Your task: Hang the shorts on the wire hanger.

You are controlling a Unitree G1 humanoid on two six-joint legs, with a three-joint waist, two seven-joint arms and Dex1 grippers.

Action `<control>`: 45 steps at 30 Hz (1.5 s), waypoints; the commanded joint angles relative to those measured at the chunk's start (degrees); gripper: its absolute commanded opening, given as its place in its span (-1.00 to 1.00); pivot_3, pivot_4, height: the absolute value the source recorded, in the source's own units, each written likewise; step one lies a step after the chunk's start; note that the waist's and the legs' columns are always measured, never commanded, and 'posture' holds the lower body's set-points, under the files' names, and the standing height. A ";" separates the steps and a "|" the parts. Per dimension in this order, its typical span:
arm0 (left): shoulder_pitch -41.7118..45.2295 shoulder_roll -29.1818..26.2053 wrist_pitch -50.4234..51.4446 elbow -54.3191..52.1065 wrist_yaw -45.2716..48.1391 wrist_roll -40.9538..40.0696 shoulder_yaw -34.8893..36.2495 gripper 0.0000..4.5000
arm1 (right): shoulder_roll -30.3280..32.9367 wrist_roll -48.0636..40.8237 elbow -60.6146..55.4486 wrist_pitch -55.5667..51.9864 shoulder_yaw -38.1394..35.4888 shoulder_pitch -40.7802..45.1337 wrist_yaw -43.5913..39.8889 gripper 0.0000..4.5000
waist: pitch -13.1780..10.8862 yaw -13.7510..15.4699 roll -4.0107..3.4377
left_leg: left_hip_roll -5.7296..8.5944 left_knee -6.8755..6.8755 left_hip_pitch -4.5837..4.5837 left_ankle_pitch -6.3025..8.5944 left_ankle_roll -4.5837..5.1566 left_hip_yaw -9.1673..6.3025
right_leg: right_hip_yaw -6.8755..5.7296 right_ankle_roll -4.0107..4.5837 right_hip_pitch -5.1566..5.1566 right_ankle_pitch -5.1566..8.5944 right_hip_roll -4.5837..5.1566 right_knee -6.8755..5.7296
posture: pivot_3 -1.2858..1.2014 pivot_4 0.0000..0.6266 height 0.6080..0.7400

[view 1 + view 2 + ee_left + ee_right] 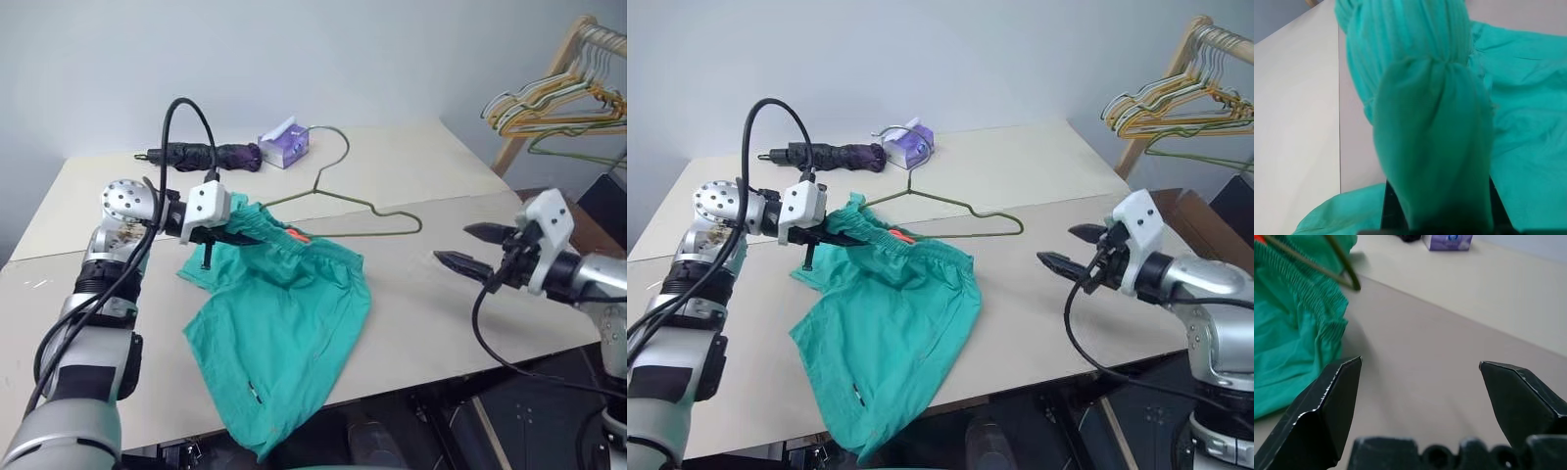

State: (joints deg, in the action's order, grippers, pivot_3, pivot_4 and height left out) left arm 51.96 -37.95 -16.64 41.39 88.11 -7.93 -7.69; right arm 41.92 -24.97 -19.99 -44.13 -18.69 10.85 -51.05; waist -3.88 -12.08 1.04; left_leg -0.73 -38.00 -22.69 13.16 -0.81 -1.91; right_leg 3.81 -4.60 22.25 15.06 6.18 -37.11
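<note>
The teal shorts point(284, 323) lie bunched on the table, with one leg drooping over the front edge. My left gripper point(245, 236) is shut on their gathered waistband, beside the small orange tag point(299, 236). In the left wrist view the cloth point(1430, 147) drapes over the fingers and hides them. The wire hanger point(345, 203) is held up off the table behind the shorts, hook pointing away, and its left end is tucked behind the waistband. My right gripper point(453, 244) hovers open and empty to the right of the shorts. Its fingers point(1334, 396) point toward the hanger's right corner point(1352, 281).
A folded dark umbrella point(206, 155) and a purple tissue pack point(284, 145) sit at the far side of the table point(441, 313). A wooden rack with several coloured hangers point(558, 103) stands at the back right, beyond the table's edge.
</note>
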 commanded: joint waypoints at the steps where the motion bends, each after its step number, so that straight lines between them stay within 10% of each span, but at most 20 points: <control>1: 0.93 -0.37 0.53 -2.33 -0.35 -1.09 1.47 -1.00 | -4.25 -1.66 -3.44 0.58 4.57 -1.24 3.04 0.98 | 0.06 -0.30 -0.01 | 0.00 0.00 0.00 0.00 0.00 0.00 | 0.00 0.00 0.00 0.00 0.00 0.00 | -0.11 -0.98 1.00; 16: 1.65 0.62 0.22 -1.78 -0.54 -0.84 1.51 -1.00 | -24.36 -1.11 9.49 -4.29 19.34 11.09 16.52 0.98 | 0.16 -1.40 -0.01 | 0.03 0.00 -0.04 0.00 0.00 -0.20 | -0.02 0.00 -0.01 -0.01 -0.01 -0.03 | -0.11 -1.00 1.00; 25: 1.38 0.10 0.36 -2.27 -0.47 -1.25 1.73 -1.00 | -24.59 -1.35 12.07 -2.17 18.81 11.51 17.11 -0.14 | 0.17 -1.45 -0.01 | 0.03 0.00 -0.03 0.00 0.00 -0.23 | -0.04 0.00 0.01 -0.01 -0.01 -0.04 | -0.10 -0.99 1.00; 29: 1.32 -0.01 0.31 -2.38 -0.38 -1.25 1.70 -1.00 | -24.33 -0.37 13.65 -1.20 19.12 10.95 17.63 -0.14 | 0.17 -1.47 0.00 | 0.03 0.00 -0.03 0.00 0.00 -0.23 | -0.04 0.00 0.00 -0.01 -0.01 -0.03 | -0.10 -0.99 1.00; 37: 1.64 -0.27 0.10 -2.31 -0.20 -1.22 1.84 -1.00 | -25.04 -0.15 15.51 0.47 18.68 9.82 18.47 0.93 | 0.19 -1.47 0.00 | 0.03 0.00 -0.03 0.00 0.00 -0.24 | -0.04 0.00 0.00 -0.01 -0.01 -0.03 | -0.09 -1.00 1.00; 45: 1.86 -0.01 -0.07 -2.24 -0.45 -1.15 1.73 -1.00 | -27.20 -1.73 20.79 1.61 20.44 12.80 14.39 0.99 | 0.22 -1.67 0.00 | 0.03 0.00 -0.02 0.00 0.00 -0.24 | -0.04 0.00 0.01 -0.01 -0.01 -0.04 | -0.10 -1.00 1.00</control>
State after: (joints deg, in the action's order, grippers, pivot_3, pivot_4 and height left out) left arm 52.09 -37.51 -16.19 40.77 88.16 -8.11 -7.63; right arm 15.14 -25.54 1.06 -44.25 1.53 22.29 -34.85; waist -3.66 -13.75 1.04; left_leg -0.69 -38.00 -22.71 13.15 -0.81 -2.16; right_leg 3.77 -4.60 22.25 15.05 6.16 -37.15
